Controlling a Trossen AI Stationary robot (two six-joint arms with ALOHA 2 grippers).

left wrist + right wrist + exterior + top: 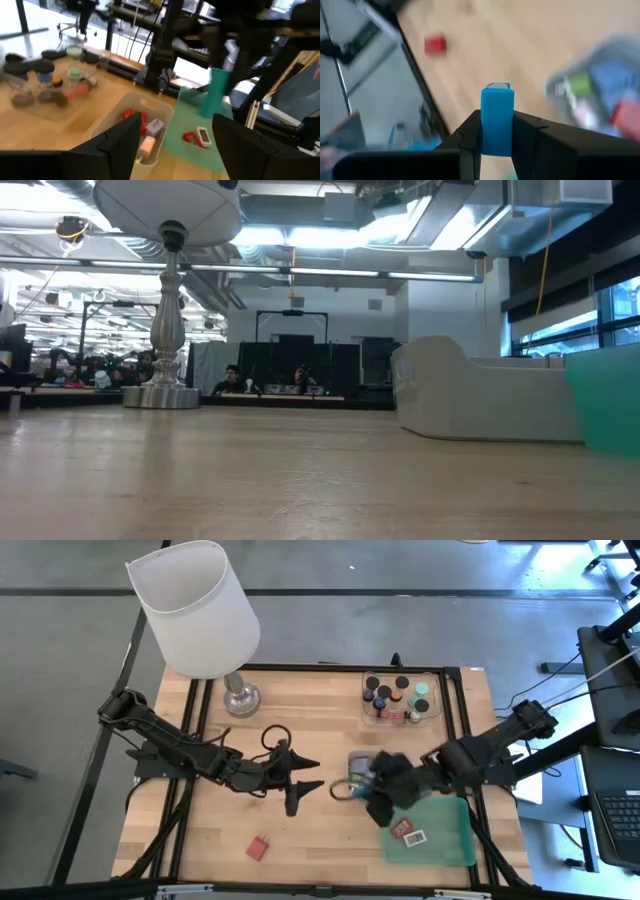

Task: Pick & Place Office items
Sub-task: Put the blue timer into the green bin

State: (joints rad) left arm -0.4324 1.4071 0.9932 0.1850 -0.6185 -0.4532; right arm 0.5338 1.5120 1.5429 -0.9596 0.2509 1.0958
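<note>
Overhead shows your right gripper (378,802); its wrist view shows jaws clenched on a blue block (497,119). Left gripper (307,773): jaws released, empty.

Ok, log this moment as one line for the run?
left gripper: open, empty, mid-table | right gripper: shut on blue block, beside grey tray | loose red block near front edge

A wooden bench (300,810) with a black frame, seen from above. A lamp (195,610) with a white shade stands at its far left corner. A clear tray (372,710) sits near the far right edge, a grey tray (356,762) mid-right, and a green tray (450,835) at the near right corner.
</note>
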